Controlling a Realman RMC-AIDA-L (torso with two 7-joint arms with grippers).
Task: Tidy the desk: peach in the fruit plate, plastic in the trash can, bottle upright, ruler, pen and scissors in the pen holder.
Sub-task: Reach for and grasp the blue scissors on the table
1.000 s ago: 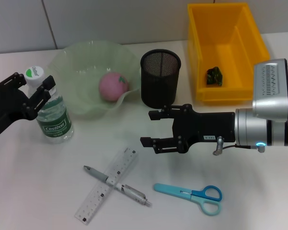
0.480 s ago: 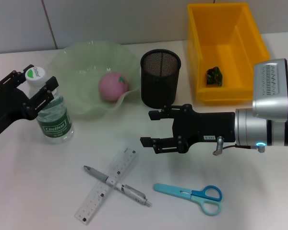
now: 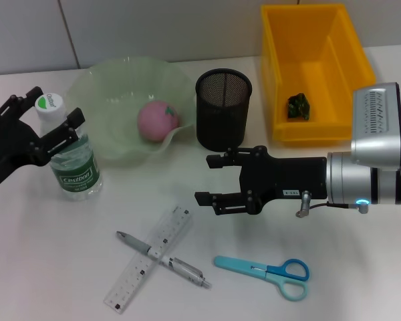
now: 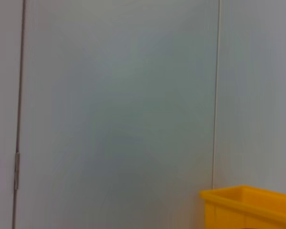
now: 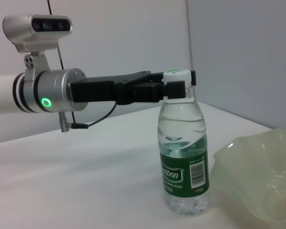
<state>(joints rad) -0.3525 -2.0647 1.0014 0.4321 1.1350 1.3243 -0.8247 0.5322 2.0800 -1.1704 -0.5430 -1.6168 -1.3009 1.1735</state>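
Clear plastic water bottle (image 3: 72,157) with green label, upright, part-full: light, smooth, slightly squashy; hold below white cap, where left gripper (image 3: 50,126) fingers stand apart; right gripper (image 3: 217,179) open.

One bottle (image 3: 71,155), one peach (image 3: 158,120), one fruit plate (image 3: 107,83), one pen holder (image 3: 223,108), one yellow bin (image 3: 347,47) with one plastic scrap (image 3: 298,105). One ruler (image 3: 149,258), one pen (image 3: 163,259), one pair of scissors (image 3: 266,273). Two grippers: left (image 3: 43,119), right (image 3: 217,179).

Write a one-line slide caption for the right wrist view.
Left tool open around the neck of the upright bottle on the desk, beside the green fruit plate.
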